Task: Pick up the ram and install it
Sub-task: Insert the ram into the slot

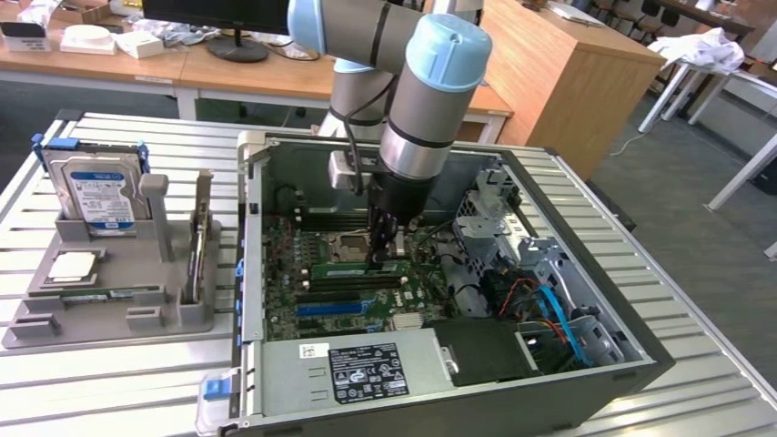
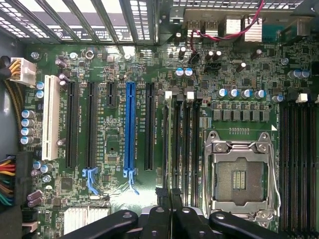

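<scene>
The ram (image 1: 355,269) is a long green stick standing on edge in a memory slot of the motherboard (image 1: 318,309), inside the open computer case. My gripper (image 1: 388,259) reaches straight down onto the stick's end at the exterior view's right, and its fingers are shut on the ram's top edge. In the wrist view the ram (image 2: 167,149) shows edge-on as a thin dark line along the outermost memory slot. It runs away from between my gripper's (image 2: 168,192) black fingertips (image 2: 160,195), which stand close together. The empty processor socket (image 2: 240,172) lies beside those slots.
A grey parts holder (image 1: 49,314) at the exterior view's left carries a hard drive (image 1: 100,193), a silver processor chip (image 1: 73,265) and an upright card (image 1: 196,246). The case walls (image 1: 249,273), the power supply (image 1: 352,369) and the drive cage (image 1: 534,264) ring the motherboard.
</scene>
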